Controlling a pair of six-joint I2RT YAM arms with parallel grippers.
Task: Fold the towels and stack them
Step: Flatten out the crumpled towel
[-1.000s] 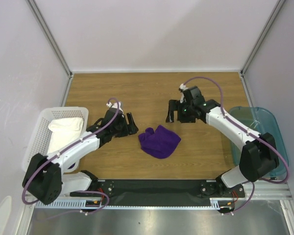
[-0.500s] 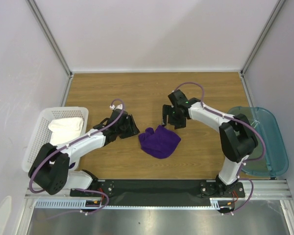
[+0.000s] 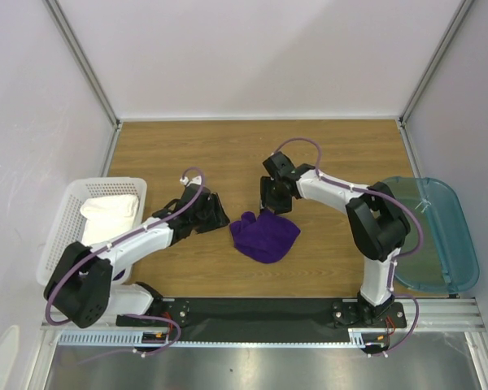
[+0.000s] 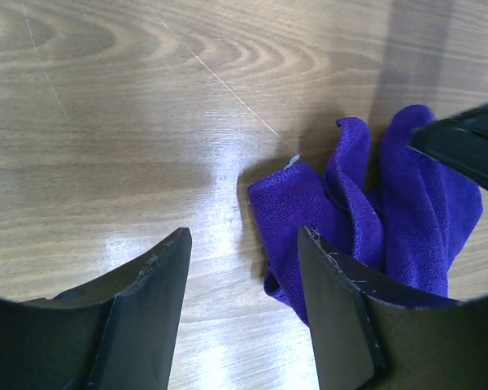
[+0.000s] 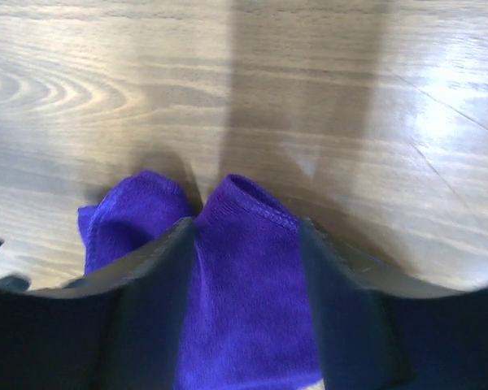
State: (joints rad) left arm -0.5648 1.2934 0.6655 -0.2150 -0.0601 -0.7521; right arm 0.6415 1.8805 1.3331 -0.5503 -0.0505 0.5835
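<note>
A crumpled deep-purple towel (image 3: 265, 236) lies on the wooden table between my arms. It shows a small white tag (image 4: 293, 161) at its left corner. My right gripper (image 3: 273, 203) is down at the towel's far edge. It is open, and its fingers straddle a raised fold of the purple towel (image 5: 248, 268) that fills the gap between them. My left gripper (image 3: 220, 213) is low at the towel's left edge and open. Its right finger (image 4: 333, 309) is over the cloth's edge and its left finger (image 4: 146, 309) over bare wood. A white towel (image 3: 110, 213) lies in the basket.
A white perforated basket (image 3: 62, 223) stands at the left, beside my left arm. A teal plastic bin (image 3: 443, 236) sits at the table's right edge. White walls close in the back and both sides.
My right gripper has swung left and down onto the towel's far edge, its jaws narrowing. The left gripper has edged toward the towel and narrowed too. The towel has not moved.
</note>
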